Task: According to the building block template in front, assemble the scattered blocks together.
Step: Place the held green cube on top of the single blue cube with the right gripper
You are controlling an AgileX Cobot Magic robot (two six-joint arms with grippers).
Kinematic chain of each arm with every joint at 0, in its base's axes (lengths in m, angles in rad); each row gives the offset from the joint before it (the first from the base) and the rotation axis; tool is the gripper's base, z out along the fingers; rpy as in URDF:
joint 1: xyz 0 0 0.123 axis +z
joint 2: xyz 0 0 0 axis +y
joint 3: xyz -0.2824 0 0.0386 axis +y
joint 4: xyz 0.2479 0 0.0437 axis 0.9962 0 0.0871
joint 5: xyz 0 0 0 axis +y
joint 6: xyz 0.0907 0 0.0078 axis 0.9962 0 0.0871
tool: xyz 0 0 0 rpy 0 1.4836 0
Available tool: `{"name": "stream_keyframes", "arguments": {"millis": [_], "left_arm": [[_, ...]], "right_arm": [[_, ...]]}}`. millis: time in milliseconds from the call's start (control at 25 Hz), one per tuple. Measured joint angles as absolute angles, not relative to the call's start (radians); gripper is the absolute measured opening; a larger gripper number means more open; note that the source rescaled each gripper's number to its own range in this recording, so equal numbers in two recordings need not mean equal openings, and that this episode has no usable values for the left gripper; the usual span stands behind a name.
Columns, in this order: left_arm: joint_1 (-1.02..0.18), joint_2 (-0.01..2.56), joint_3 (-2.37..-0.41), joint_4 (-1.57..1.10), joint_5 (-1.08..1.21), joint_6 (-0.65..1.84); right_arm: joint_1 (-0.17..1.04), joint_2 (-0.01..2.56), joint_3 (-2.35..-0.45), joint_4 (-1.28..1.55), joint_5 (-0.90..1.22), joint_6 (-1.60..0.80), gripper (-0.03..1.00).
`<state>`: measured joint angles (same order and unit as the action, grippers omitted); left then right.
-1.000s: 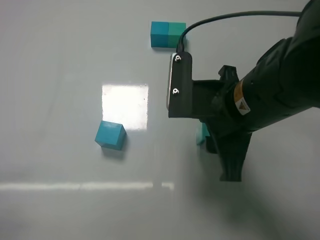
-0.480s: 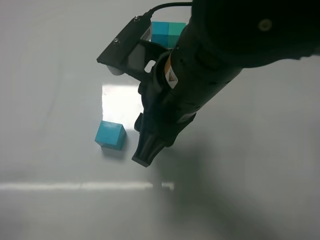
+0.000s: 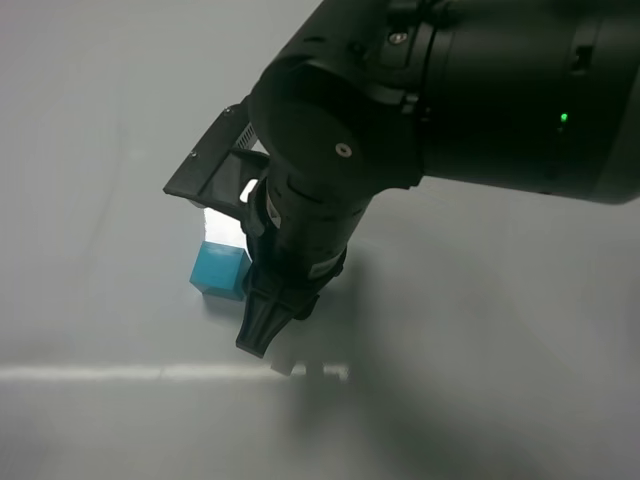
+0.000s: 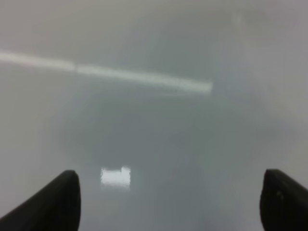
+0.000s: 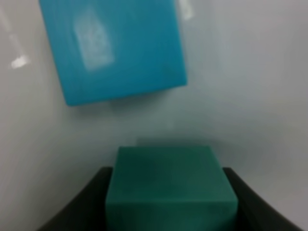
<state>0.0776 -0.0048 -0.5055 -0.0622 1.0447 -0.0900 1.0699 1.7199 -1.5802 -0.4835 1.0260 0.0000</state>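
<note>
The cyan-blue cube [image 3: 216, 269] lies on the table left of centre and also shows in the right wrist view [image 5: 113, 48]. My right gripper [image 3: 266, 318] is just to the right of it. In the right wrist view the gripper [image 5: 171, 211] is shut on the teal-green cube [image 5: 169, 185], held a short gap from the blue cube, not touching it. The two-colour template is hidden behind the right arm. My left gripper [image 4: 168, 202] is open and empty over bare table and does not show in the exterior view.
The big black right arm [image 3: 450, 100] fills the upper right of the exterior view. The glossy grey table [image 3: 90, 150] carries a bright light patch [image 3: 222, 225] behind the blue cube and a reflected strip [image 3: 120, 372] nearer the front.
The right arm has swung left across the table with the teal-green cube, from right of centre to beside the blue cube. It now covers the template.
</note>
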Motion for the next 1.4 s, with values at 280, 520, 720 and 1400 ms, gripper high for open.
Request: {"name": "stream_keyframes", "arguments": {"millis": [280,520,720,1400], "left_arm": [[0.078,-0.005,-0.505,-0.062,1.045,-0.089],[0.078,-0.005,-0.505,-0.062,1.045,-0.089],[0.078,-0.005,-0.505,-0.062,1.045,-0.089],[0.078,-0.005,-0.505,-0.062,1.045,-0.089]], "right_arm": [[1.070,1.735,-1.580,-0.487,0.970,0.000,0.00],[1.070,1.743,-1.581,-0.491,0.949,0.000,0.00],[1.076,1.751,-1.581,-0.502,0.946,0.000,0.00],[1.076,1.751,-1.581,-0.458,0.925,-0.069,0.00]]}}
